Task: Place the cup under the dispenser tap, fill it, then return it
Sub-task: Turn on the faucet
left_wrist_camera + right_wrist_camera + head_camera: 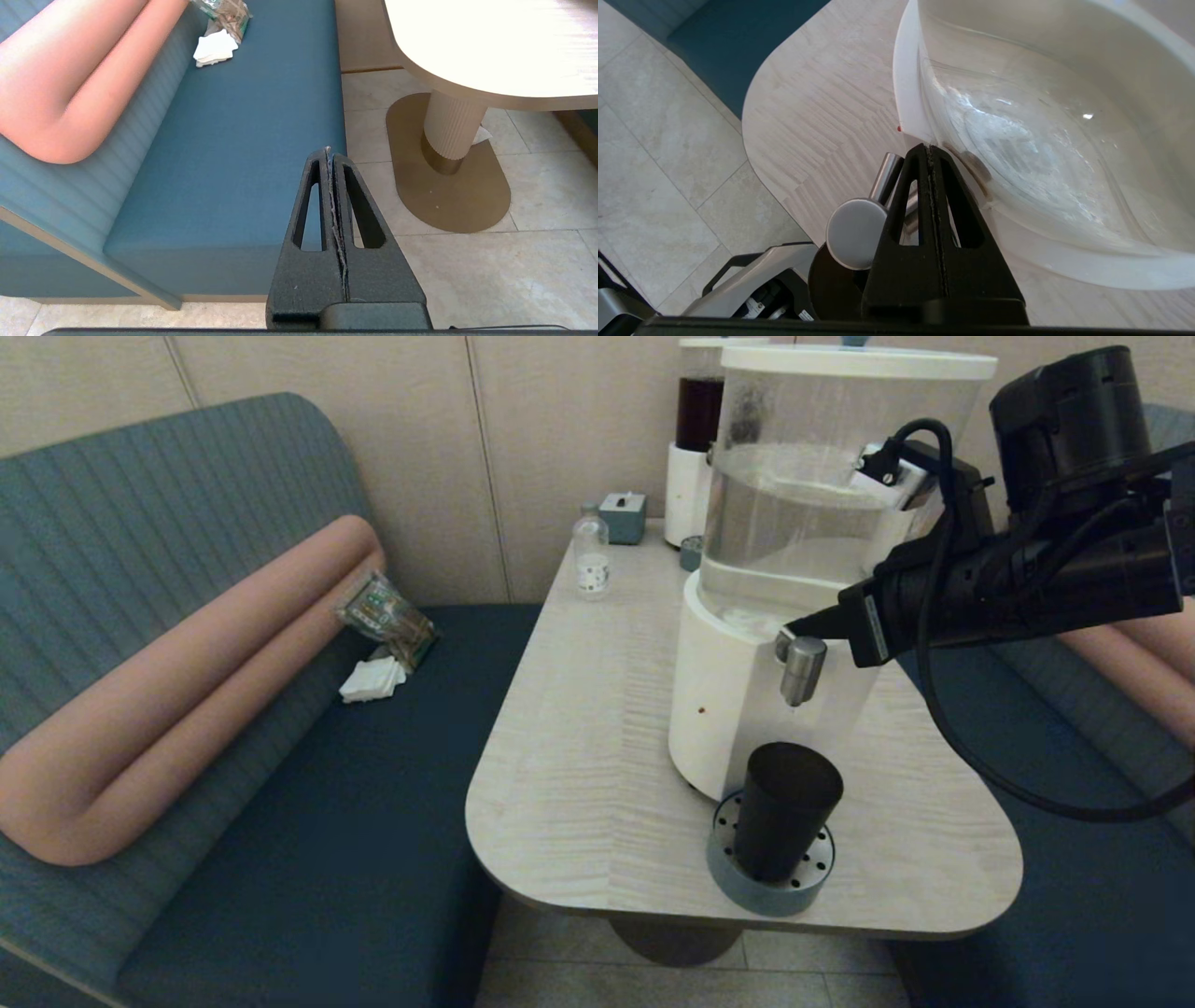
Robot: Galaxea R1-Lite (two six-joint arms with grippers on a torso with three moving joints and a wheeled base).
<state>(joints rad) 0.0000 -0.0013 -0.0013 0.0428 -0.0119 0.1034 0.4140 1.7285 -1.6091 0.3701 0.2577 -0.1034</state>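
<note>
Dark cup (782, 810) beneath steel tap (801, 668), right end effector (795, 627) closed empty at tap top

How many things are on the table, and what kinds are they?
Drink dispensers: 2, the big clear water dispenser and the dark-liquid dispenser
Cups: 1, the dark cup
Drip trays: 2, grey drip tray under the cup and one at the dark-liquid dispenser
Bottles: 1, small clear bottle
Boxes: 1, small teal box
Total: 7
</note>
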